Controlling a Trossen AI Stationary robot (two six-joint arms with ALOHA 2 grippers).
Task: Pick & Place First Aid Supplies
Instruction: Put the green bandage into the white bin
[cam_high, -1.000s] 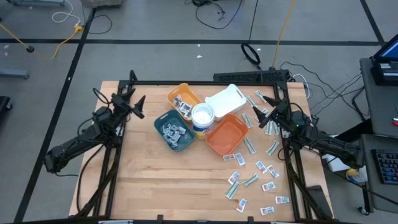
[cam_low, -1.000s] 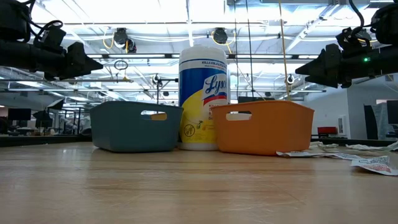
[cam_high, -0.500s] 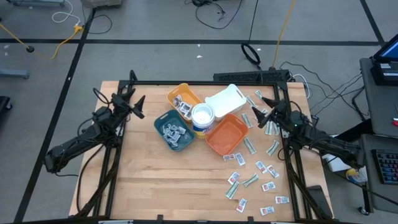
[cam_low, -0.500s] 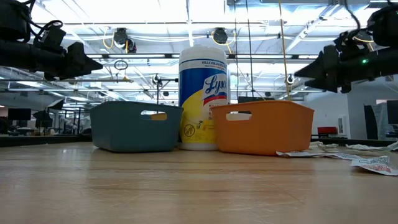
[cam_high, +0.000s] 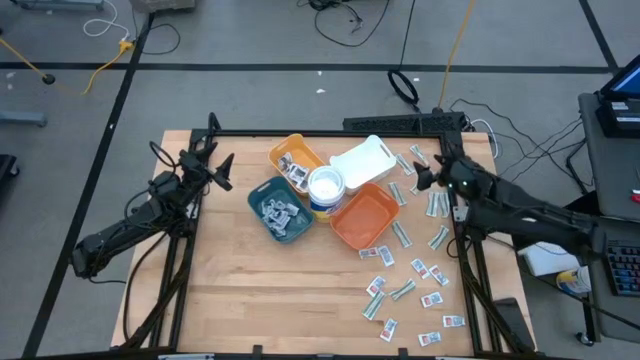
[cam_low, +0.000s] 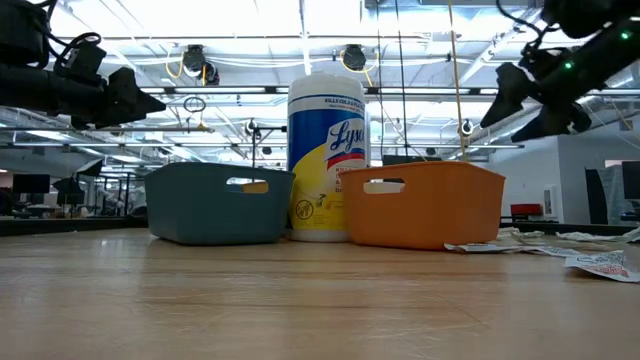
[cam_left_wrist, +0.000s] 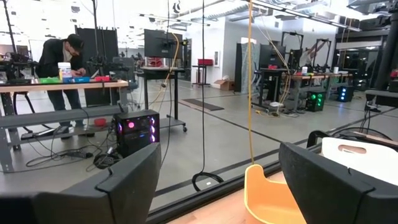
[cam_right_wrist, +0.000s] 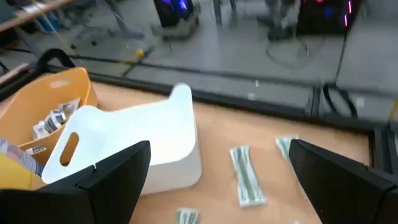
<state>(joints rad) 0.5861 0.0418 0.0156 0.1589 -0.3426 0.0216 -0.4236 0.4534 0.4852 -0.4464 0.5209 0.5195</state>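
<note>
The first aid supplies (cam_high: 412, 268) are small flat packets strewn over the table's right part, lying flat; green-white strips (cam_right_wrist: 247, 174) lie near the far edge. More packets sit in the yellow tray (cam_high: 296, 160) and the teal tray (cam_high: 280, 212). My right gripper (cam_high: 424, 174) hangs open in the air above the far-right packets, nose tipped down, with nothing between its fingers (cam_right_wrist: 217, 180). My left gripper (cam_high: 222, 170) waits open at the table's far left, level and well above the table (cam_low: 150, 100).
Four trays cluster mid-table: yellow, teal, orange (cam_high: 363, 216) and white (cam_high: 362, 162), around a white round tub (cam_high: 325, 186). A dark frame (cam_high: 330, 133) runs along the table's far edge. Bare wood (cam_high: 250, 290) lies at the near left. A person stands at a far bench (cam_left_wrist: 62, 56).
My right gripper has risen above the far-right packets, tipped its nose downward and rolled about its own axis, staying open. The packets and trays have not moved.
</note>
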